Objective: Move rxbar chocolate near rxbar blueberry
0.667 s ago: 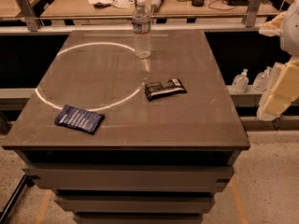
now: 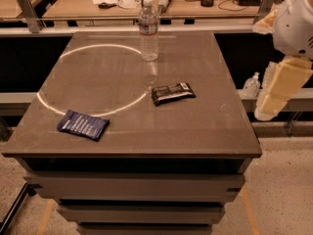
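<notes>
The rxbar chocolate (image 2: 172, 93), in a glossy black wrapper, lies flat near the middle of the dark table (image 2: 205, 131), slightly right of centre. The rxbar blueberry (image 2: 83, 125), in a dark blue wrapper with pale lettering, lies near the front left corner, well apart from the black bar. My gripper (image 2: 278, 91) hangs beside the table's right edge, off the tabletop and to the right of the black bar. It touches nothing and holds nothing.
A clear water bottle (image 2: 148, 31) stands upright at the back middle of the table, behind the black bar. A bright ring of light lies across the left half of the tabletop. Cluttered desks stand behind, and a small bottle (image 2: 251, 86) sits on the right shelf.
My arm has shifted slightly left, toward the table's right edge. Both bars and the bottle have not moved.
</notes>
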You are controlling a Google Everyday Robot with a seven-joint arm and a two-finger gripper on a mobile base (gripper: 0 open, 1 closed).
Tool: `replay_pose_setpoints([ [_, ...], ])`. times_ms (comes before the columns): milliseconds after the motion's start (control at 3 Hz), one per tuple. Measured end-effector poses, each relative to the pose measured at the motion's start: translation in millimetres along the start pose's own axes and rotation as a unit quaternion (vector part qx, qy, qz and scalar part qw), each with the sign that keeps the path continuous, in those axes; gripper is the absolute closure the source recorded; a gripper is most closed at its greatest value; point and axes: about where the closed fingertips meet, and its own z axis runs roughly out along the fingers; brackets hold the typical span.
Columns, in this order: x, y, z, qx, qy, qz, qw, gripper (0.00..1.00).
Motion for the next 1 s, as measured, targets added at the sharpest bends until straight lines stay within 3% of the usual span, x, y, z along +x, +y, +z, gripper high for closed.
replay_pose_setpoints([
  [333,-30.8,-19.3,13.7,0.006,-0.008,-0.042,0.9991,0.00],
  [667,-63.5,-37.3,33.2,-0.005,-0.010,-0.096,0.9953,0.00],
  [1000,-94.2,-57.7,78.5,-0.037,-0.008,-0.137,0.9899,0.00],
])
